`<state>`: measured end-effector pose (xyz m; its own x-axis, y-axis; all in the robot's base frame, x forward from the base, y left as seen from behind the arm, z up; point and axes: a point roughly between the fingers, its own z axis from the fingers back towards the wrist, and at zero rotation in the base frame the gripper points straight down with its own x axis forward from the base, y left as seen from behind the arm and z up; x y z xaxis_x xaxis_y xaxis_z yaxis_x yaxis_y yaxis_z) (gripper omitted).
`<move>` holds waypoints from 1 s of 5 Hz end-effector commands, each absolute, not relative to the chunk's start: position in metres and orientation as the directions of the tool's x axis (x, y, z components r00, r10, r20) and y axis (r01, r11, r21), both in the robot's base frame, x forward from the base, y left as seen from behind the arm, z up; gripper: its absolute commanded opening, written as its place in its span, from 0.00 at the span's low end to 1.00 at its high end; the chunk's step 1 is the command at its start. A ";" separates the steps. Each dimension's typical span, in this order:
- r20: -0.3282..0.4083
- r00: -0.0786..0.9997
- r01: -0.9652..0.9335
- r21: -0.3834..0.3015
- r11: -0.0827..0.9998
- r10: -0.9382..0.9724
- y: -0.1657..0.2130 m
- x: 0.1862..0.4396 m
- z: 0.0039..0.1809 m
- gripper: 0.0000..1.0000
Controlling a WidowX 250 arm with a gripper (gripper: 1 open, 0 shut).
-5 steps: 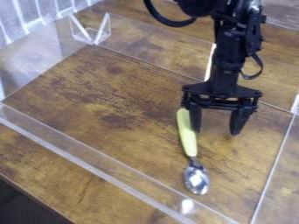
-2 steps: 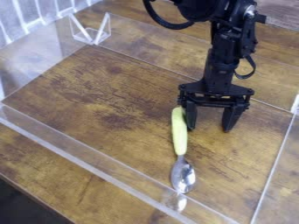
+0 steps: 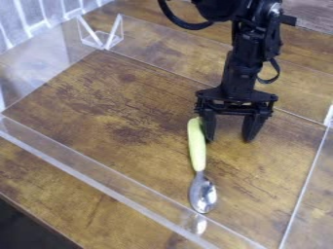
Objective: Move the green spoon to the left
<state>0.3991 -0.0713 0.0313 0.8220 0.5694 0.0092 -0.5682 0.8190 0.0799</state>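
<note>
Spread wide, my jaws [image 3: 232, 130] reach down to the wooden desk [image 3: 117, 107], its grain brown and worn, clear panels [image 3: 111, 183] bordering it. Beside one finger, the green spoon [image 3: 197, 146] points its bowl toward the desk's near edge.

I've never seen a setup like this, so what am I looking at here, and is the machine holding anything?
All the pictures come from one camera looking down at an angle. The black machine is a robot arm; at its lower end is a gripper, a hand with two fingers, standing open. On the brown wooden surface lies a spoon with a yellow-green handle and a shiny metal bowl. The gripper is right beside the handle's upper end but holds nothing.
</note>
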 end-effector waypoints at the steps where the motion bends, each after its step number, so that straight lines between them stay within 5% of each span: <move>1: 0.043 0.787 -0.616 0.053 0.786 0.615 -0.059 0.410 0.045 1.00; 5: 0.042 0.721 -0.693 0.065 0.718 0.692 -0.054 0.414 0.046 1.00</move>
<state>0.4053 -0.0659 0.0306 0.7429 0.6693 0.0113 -0.6671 0.7388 0.0961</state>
